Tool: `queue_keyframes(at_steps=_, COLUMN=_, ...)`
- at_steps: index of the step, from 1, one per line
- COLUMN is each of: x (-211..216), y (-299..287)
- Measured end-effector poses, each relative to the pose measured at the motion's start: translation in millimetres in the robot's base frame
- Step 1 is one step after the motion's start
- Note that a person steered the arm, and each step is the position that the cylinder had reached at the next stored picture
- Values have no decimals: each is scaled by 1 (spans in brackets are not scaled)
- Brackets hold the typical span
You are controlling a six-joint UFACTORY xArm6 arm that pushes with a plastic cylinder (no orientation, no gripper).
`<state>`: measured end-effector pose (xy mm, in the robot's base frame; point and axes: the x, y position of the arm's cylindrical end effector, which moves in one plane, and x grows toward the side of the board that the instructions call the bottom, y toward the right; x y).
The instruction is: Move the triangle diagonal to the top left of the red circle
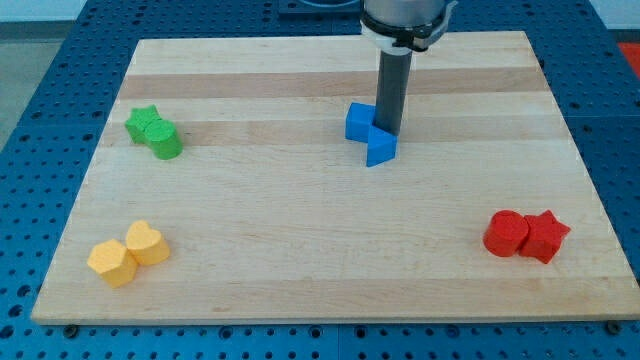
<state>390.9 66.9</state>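
Observation:
A blue triangle block (380, 149) lies just above the board's middle, touching a blue cube (358, 121) at its upper left. My tip (386, 133) stands right behind the triangle, at its top edge, and to the right of the cube. The red circle block (505, 234) lies at the view's lower right, touching a red star (545, 236) on its right. The triangle is well up and to the left of the red circle.
A green star (143, 122) and a green cylinder (164, 140) touch at the view's upper left. A yellow hexagon (109, 262) and a yellow heart (147, 243) touch at the lower left. The wooden board (320, 270) sits on a blue perforated table.

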Motion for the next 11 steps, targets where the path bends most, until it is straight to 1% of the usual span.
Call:
queue_keyframes(at_steps=1, x=0, y=9)
queue_keyframes(at_steps=2, x=4, y=45)
queue_keyframes(at_steps=3, x=9, y=44)
queue_keyframes(at_steps=5, x=23, y=20)
queue_keyframes(at_steps=10, x=23, y=6)
queue_keyframes(at_steps=11, x=23, y=15)
